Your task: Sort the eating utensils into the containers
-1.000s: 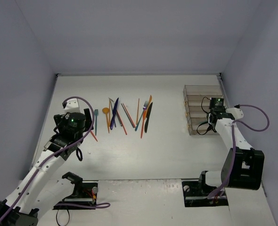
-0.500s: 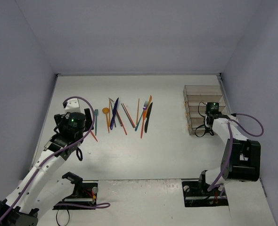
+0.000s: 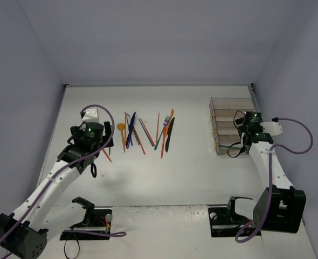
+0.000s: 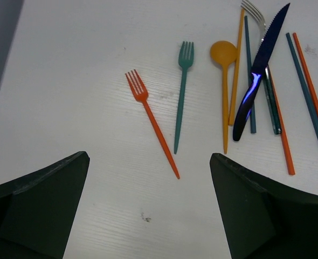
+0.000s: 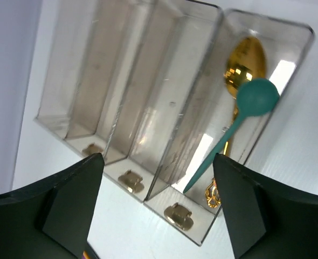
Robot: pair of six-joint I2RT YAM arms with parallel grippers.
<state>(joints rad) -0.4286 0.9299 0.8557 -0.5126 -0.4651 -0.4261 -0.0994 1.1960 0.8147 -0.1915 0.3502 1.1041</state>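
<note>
The left gripper [image 4: 149, 157] hangs spread wide and empty over the orange fork [image 4: 151, 128] and teal fork [image 4: 181, 97], at the left end of the loose utensils [image 3: 143, 132] toward the worktop's far edge. The right gripper [image 5: 158, 157], equally wide and empty, hovers above the containers [image 5: 121, 81] by the right edge. A teal spoon [image 5: 240, 118] and gold spoon [image 5: 245, 59] lie in one end bin.

No readable text, labels, brands or numbers on anything in view.
</note>
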